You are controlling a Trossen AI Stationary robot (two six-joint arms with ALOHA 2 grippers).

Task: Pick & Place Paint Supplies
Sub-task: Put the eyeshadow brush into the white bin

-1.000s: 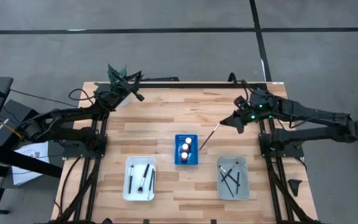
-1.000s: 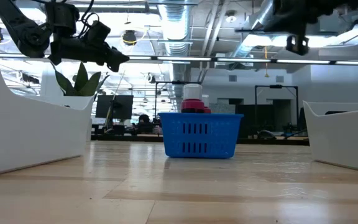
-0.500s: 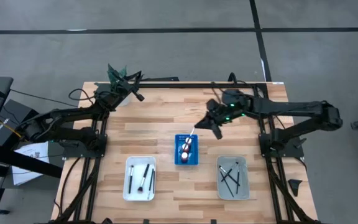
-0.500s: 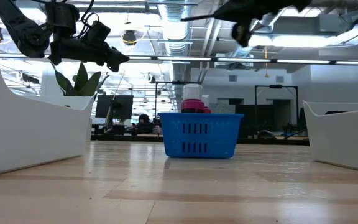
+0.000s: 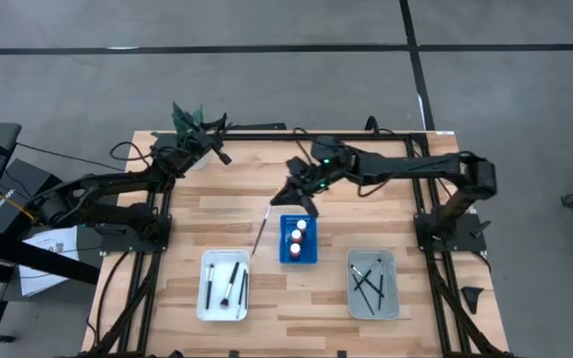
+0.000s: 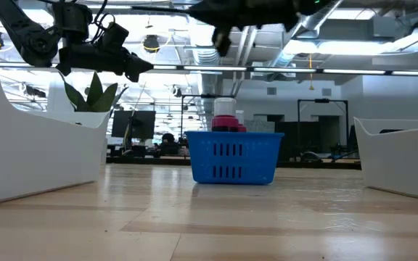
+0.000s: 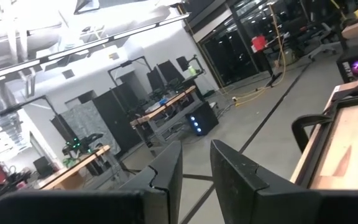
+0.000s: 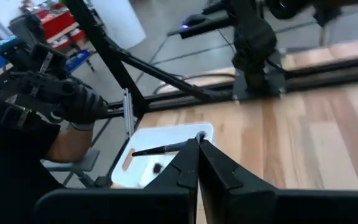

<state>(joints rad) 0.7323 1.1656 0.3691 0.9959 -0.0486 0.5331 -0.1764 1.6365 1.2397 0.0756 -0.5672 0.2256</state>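
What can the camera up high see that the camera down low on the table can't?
Only the high view shows brushes in the white tray and grey tray. Only the low view shows the room behind. Both show the blue rack of red paint bottles and the waiting left pincer.

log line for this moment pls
right pincer: shut on brush, carrying it over table toward white tray | left pincer: idle, far-left edge
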